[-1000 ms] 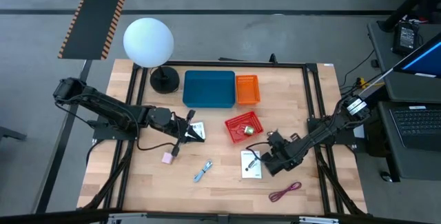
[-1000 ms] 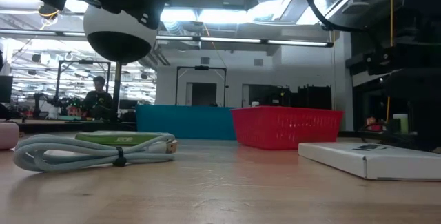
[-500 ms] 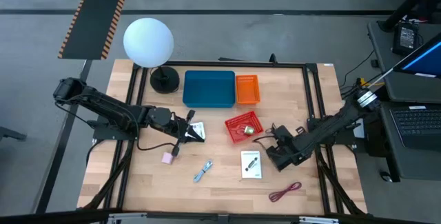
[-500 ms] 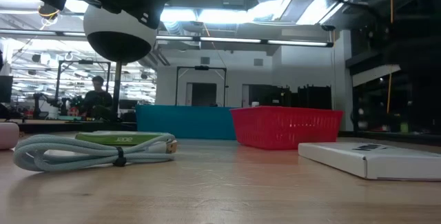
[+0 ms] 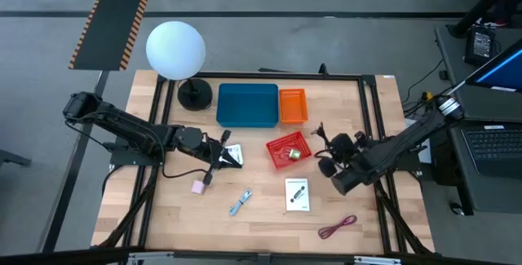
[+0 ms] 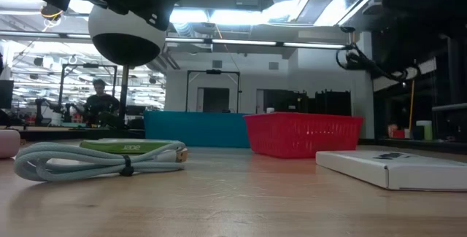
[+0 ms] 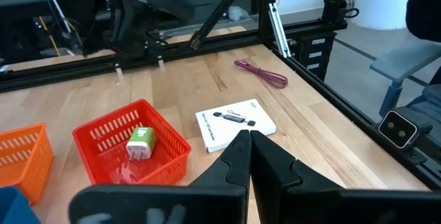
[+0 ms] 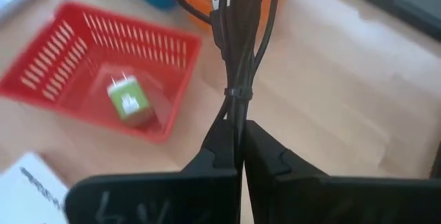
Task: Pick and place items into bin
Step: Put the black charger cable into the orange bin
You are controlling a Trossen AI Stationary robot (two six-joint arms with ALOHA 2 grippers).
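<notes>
- Right gripper (image 8: 241, 138) clamped tight on a bundled black cable (image 8: 238, 38), holding it off the table, just right of the red basket (image 5: 289, 150).
- Black cable also shows in the high view at the right gripper's tip (image 5: 325, 147), loops hanging free.
- Left gripper (image 7: 249, 141) fingers pressed together, nothing between them; it sits left of centre on the table, beside a white card (image 5: 233, 154).
- Red basket holds a small green-and-white charger block (image 8: 131, 103).
- White printed box (image 5: 297, 194) lies flat below the red basket, well apart from both grippers.
- Maroon cable (image 5: 338, 227) coiled near the table's front right edge.
- Pink cube (image 5: 197, 187) sits on the table just below the left gripper.
- Blue-silver cable (image 5: 240, 202) lies near front centre, between pink cube and white box.
- Blue bin (image 5: 247, 105) and orange basket (image 5: 293, 106) sit side by side, touching, at the table's back.
- White globe lamp (image 5: 175, 50) on a black base stands at the back left corner.
- Person in the far room, seen in the low view (image 6: 98, 102).
</notes>
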